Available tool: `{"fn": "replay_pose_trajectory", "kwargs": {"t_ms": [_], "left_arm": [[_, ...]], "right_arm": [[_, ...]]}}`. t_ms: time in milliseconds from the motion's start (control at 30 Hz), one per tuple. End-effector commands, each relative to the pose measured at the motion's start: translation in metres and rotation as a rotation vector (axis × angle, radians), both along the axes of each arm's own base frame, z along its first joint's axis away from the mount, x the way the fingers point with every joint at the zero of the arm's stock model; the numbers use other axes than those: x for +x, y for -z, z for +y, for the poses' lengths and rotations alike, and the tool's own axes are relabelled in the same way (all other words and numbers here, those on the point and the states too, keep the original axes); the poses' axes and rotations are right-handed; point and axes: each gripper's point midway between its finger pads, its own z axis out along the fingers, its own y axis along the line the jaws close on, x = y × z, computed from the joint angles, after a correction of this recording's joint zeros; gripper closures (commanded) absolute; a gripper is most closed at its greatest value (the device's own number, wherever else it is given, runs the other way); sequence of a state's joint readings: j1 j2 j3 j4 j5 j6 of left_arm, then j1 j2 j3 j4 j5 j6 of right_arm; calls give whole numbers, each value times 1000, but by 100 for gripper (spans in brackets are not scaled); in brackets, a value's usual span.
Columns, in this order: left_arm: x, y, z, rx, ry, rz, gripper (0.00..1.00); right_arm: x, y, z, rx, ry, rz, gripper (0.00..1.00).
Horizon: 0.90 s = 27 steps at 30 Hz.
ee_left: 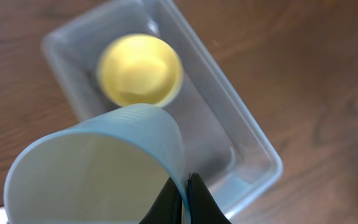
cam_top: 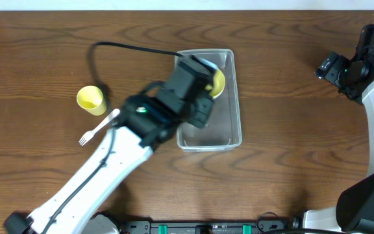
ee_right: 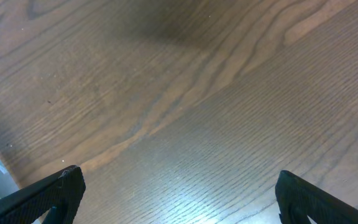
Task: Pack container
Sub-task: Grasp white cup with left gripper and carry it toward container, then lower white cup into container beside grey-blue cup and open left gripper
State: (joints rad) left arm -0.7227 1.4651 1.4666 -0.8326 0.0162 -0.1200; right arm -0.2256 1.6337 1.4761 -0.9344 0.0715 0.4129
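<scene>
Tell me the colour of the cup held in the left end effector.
The cup is light blue; the left wrist view shows it best.

Soft, even light fills the overhead view; the left arm (cam_top: 96,175), blurred by motion, throws a faint shadow on the tabletop (cam_top: 291,130). The left wrist view is blurry: the yellow bowl (ee_left: 140,70) is smeared, the near blue cup (ee_left: 98,168) is out of focus, and pale glare sits on the container (ee_left: 258,146) rim. The right wrist view shows crisp wood grain, with shadow above and sheen below.
</scene>
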Motion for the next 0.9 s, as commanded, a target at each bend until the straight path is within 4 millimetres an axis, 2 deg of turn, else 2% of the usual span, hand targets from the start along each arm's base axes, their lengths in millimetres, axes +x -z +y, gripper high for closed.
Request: {"fn": "replay_pose_trajectory", "kwargs": {"t_ms": [0,300,600,733,867], "left_arm": [[-8,24,-20,55,69,42,94],[-15,90,-62,151,153,135,94],[1,117,-84,168,209,96,95],[13,129,-78,228,168,64,94],[17,137,-74,262,152,60,92]], "right_arm": [[0,2,-1,-1,5,6,1],[0,2,-2,-1,5,6,1],[0,2,-1,-1,5,6,1],[0,2,-1,-1,5,6,1],[0,2,-2,-1,5,7,1]]}}
